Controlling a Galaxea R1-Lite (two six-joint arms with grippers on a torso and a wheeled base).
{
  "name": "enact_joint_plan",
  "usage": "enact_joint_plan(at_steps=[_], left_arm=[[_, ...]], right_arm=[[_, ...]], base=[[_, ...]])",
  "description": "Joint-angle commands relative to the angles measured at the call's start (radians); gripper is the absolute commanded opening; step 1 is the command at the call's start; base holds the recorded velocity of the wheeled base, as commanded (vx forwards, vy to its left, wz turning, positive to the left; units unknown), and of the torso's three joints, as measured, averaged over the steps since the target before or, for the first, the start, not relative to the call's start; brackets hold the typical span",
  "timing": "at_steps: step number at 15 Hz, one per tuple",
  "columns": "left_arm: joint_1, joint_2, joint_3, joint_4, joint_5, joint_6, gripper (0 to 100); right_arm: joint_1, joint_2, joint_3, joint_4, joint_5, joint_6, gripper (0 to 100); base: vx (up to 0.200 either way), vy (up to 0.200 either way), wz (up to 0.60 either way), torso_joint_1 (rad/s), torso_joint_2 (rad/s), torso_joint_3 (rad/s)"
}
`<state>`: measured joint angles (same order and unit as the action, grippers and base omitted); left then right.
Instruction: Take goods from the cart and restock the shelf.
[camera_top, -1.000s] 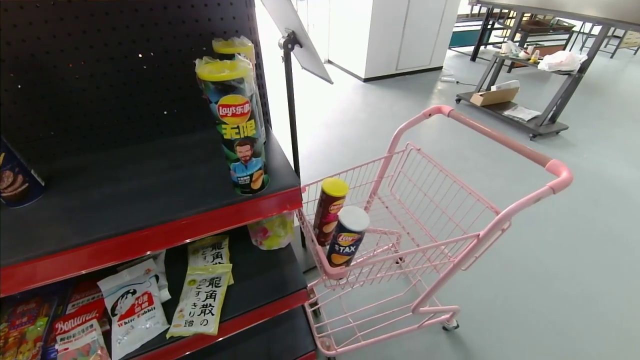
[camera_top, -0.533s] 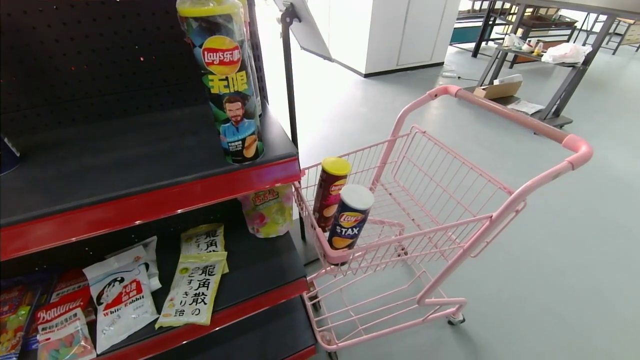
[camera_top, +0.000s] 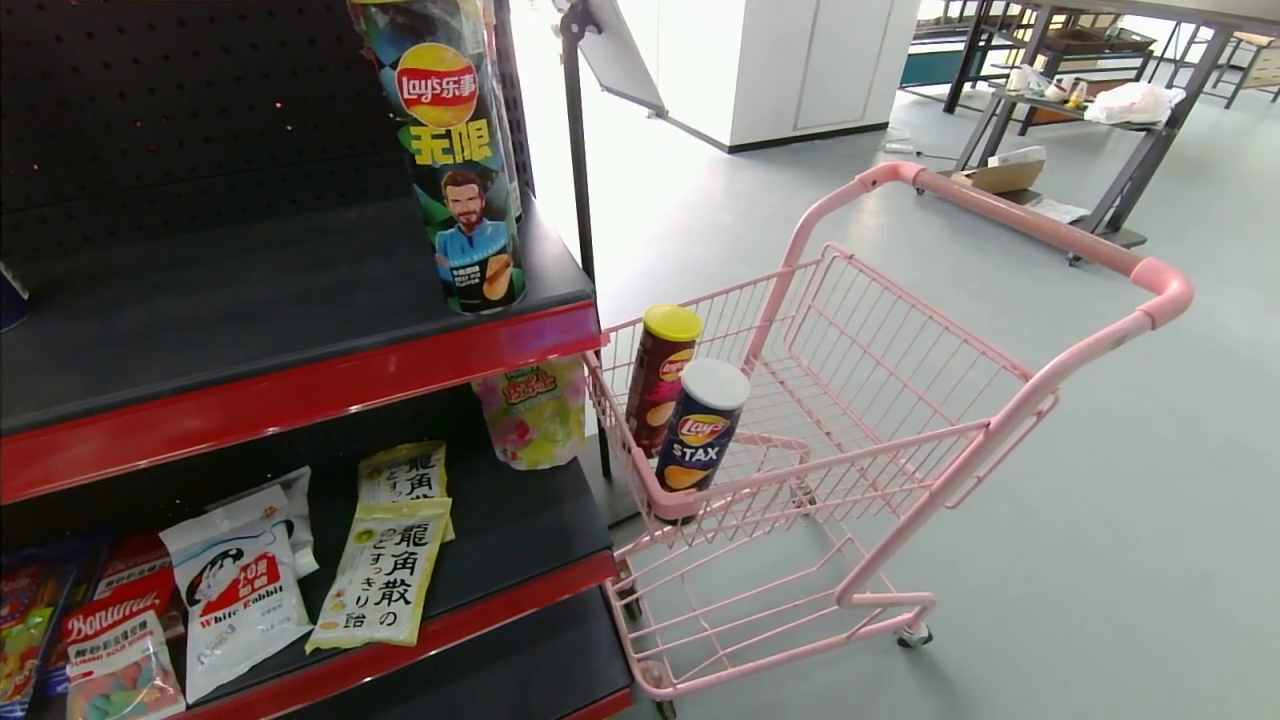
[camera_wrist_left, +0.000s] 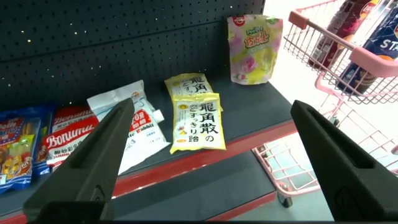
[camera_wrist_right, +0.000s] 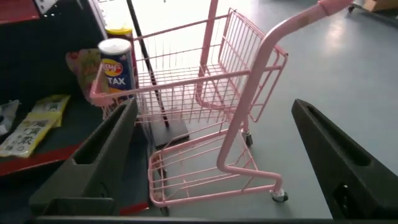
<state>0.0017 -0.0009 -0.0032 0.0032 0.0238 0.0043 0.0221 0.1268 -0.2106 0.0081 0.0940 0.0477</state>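
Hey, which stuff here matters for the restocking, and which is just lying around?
For the job: pink cart, yellow-lidded can and white-lidded can inside it, upper shelf.
Lying about: yellow candy bags on the lower shelf, cardboard box, sign stand.

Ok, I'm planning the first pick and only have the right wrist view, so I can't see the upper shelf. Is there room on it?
Observer: Yes. In the head view the upper shelf has tall cans at its end nearest the cart, and bare board beside them.
Operator: What's next to the can I see?
Observer: A maroon can with a yellow lid stands beside the white-lidded can, along the basket wall nearest the shelf.
Operator: And the other arm?
Observer: The left end effector is open, facing the yellow bags on the lower shelf.
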Motion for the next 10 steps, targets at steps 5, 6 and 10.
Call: enact_joint_plan(at_steps=[5,6,10], left_arm=[[0.0,0.001,0.0,0.0,0.001,0.0,100],[0.0,0.001,0.0,0.0,0.001,-0.001,100],[0.001,0.001,0.0,0.0,0.001,0.0,100]], right_arm=[[0.229,1.2,-0.328,-0.481,0.177,0.054,100],[0.229,1.321,-0.334,-0.589,0.177,0.052,100],[0.295,1.556,-0.438,-0.646,0.182,0.051,100]], base=[[0.0,0.0,0.0,0.0,0.0,0.0],[0.0,0.0,0.0,0.0,0.0,0.0],[0.0,0.0,0.0,0.0,0.0,0.0]])
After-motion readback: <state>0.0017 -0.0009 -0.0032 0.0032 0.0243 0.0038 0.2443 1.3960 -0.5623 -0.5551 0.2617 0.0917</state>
